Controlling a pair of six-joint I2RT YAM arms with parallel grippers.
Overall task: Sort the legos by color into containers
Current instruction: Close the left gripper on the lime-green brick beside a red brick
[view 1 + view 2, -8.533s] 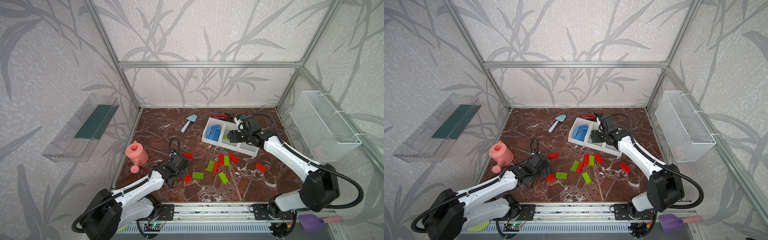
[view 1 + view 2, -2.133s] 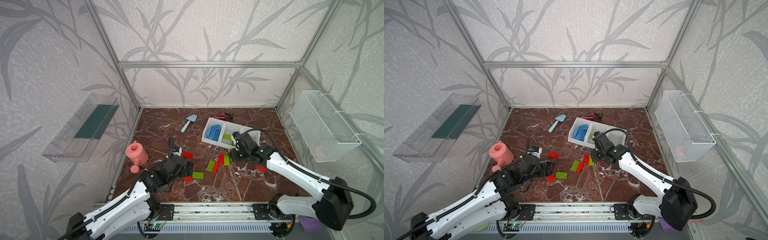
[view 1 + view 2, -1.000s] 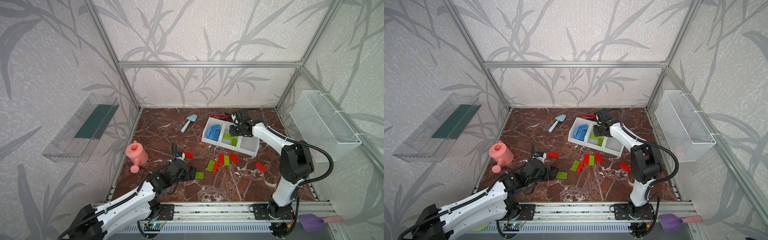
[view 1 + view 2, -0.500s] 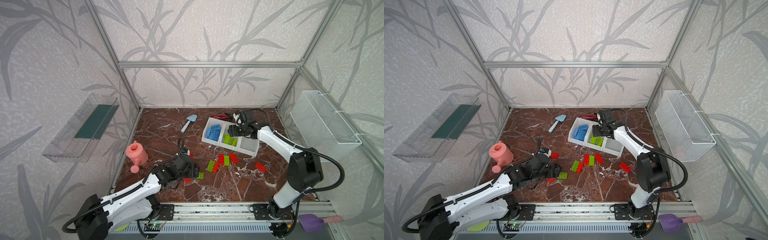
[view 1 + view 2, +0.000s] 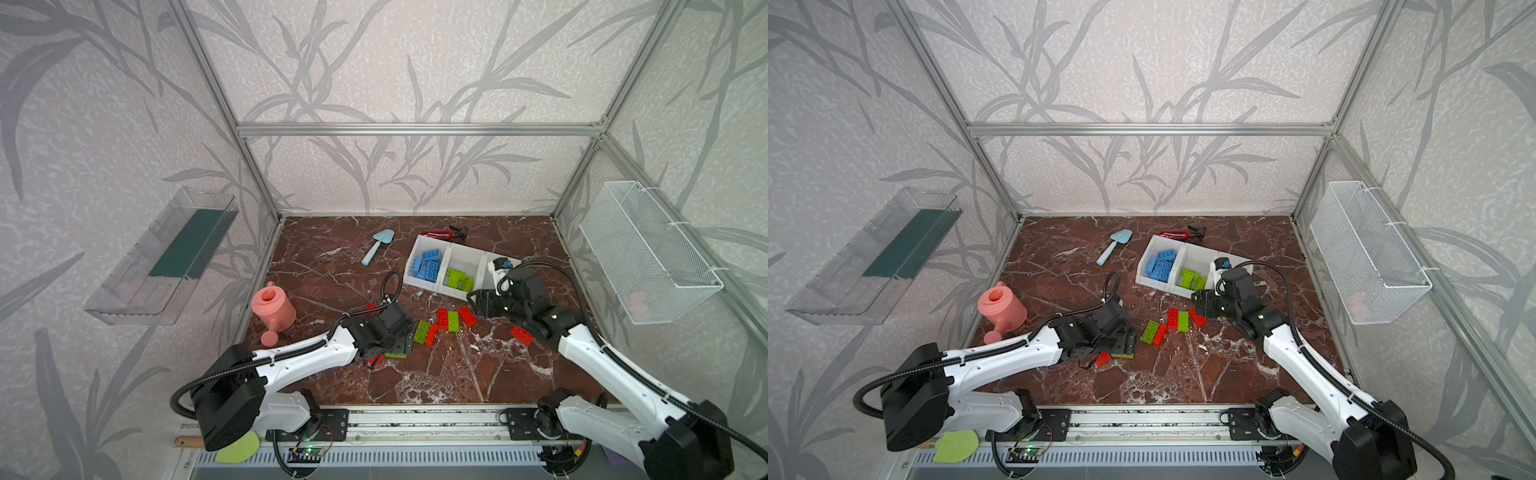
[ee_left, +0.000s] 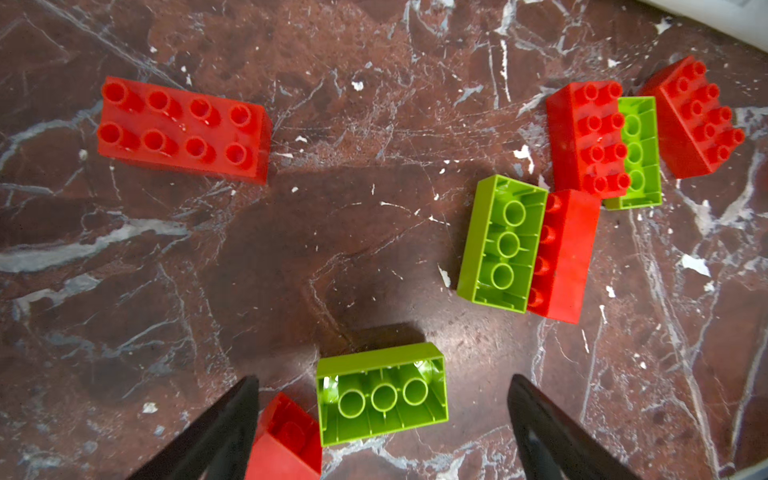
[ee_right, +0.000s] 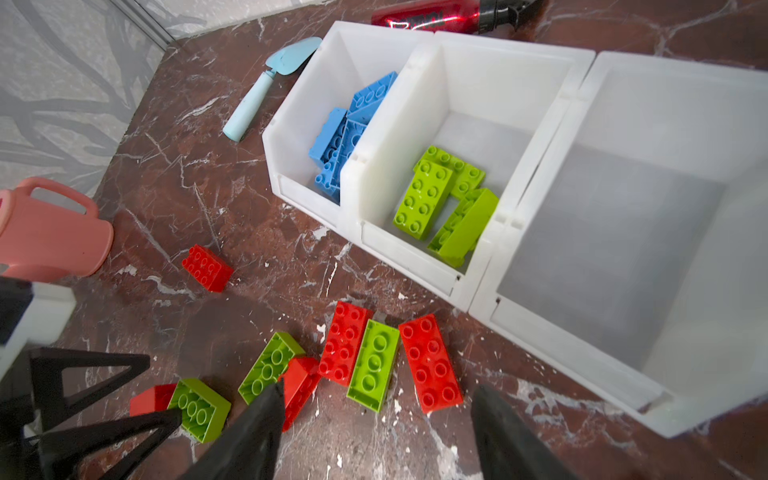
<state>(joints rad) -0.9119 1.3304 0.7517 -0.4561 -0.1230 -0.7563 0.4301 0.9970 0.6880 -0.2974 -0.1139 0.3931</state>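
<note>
Both arms reach in from the front rail, jaws parted.

The left arm (image 5: 303, 357) stretches low and nearly flat toward the middle, its wrist bent downward. The left gripper (image 6: 383, 377) points down with its fingers (image 6: 232, 424) spread wide and nothing clamped between them. The right arm (image 5: 615, 374) rises from its base and leans inward with its forearm sloping up. The right gripper (image 7: 378, 386) is angled down toward the centre; its jaws stand apart and seem to grip nothing, though in both top views the dark fingertips are hard to make out.

White arms (image 5: 307, 359), black joints (image 5: 228, 411), ribbed cables (image 5: 224, 368), black jaws.
</note>
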